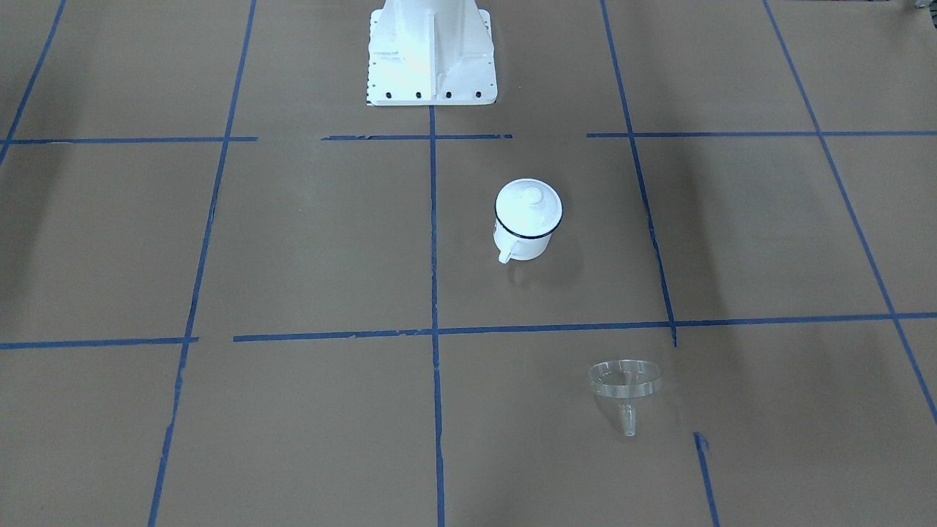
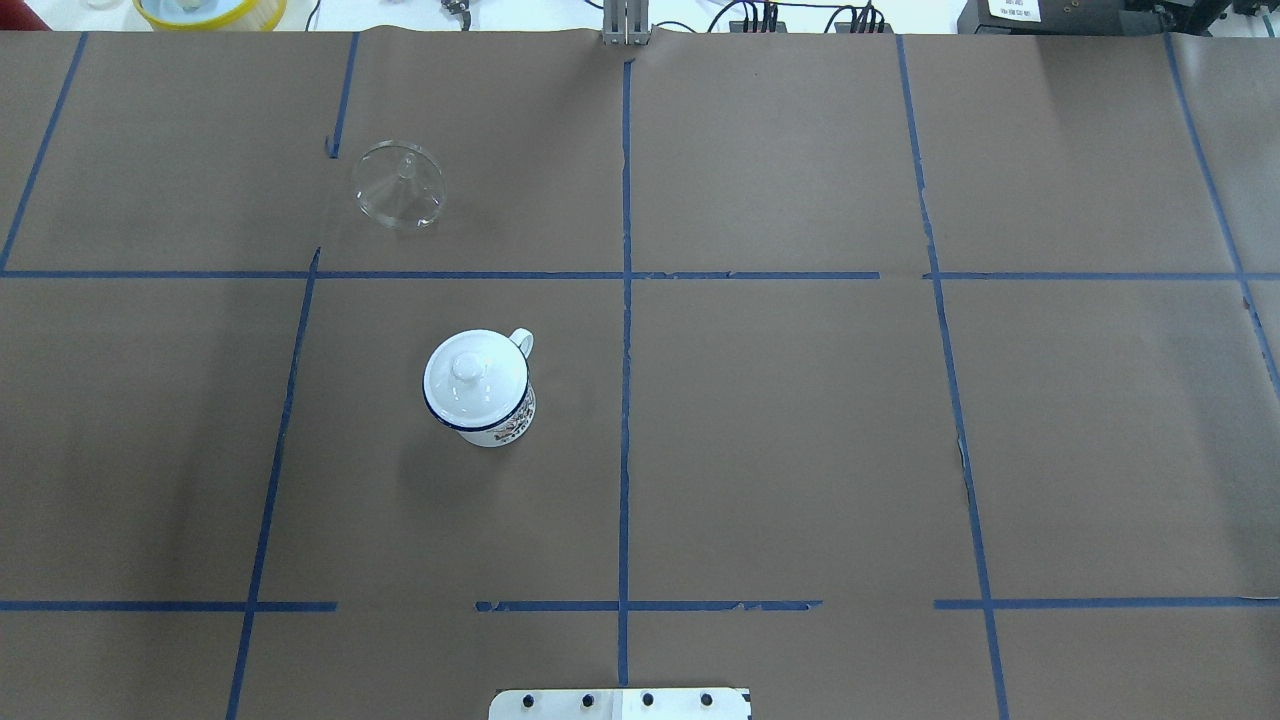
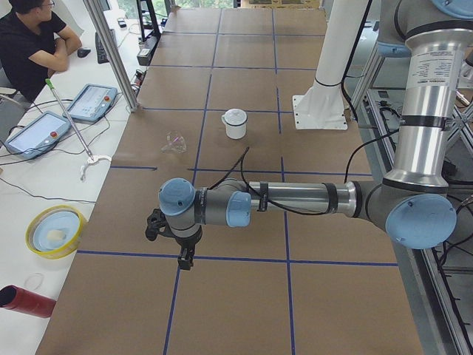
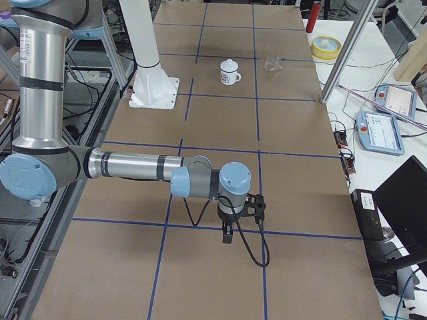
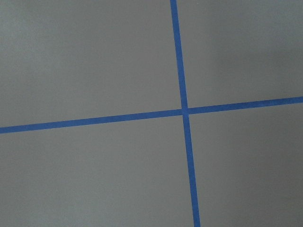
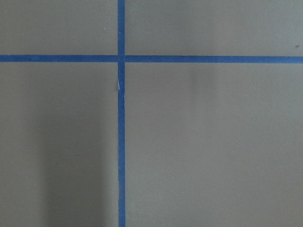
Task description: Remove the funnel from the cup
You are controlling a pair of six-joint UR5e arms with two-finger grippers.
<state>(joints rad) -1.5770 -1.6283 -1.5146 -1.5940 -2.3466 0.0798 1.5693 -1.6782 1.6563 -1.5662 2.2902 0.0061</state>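
Note:
The clear plastic funnel (image 1: 624, 380) (image 2: 398, 187) lies on its side on the brown paper, well apart from the cup, spout pointing away from the robot. The white enamel cup (image 1: 523, 243) (image 2: 507, 422) stands upright with a white domed lid (image 2: 470, 378) covering its mouth. Both show small in the side views: funnel (image 3: 176, 141) (image 4: 273, 63), cup (image 3: 235, 124) (image 4: 230, 72). My left gripper (image 3: 182, 259) hangs far from them at the table's left end, and my right gripper (image 4: 227, 235) at the right end. I cannot tell whether either is open or shut. The wrist views show only paper and blue tape.
The robot's white base (image 1: 432, 51) stands at the table's near edge. A person (image 3: 29, 44) sits at a side desk with teach pendants (image 3: 37, 133). A yellow bowl (image 3: 55, 231), a red cylinder (image 3: 22, 299) and a metal post (image 3: 111, 52) are off the far edge.

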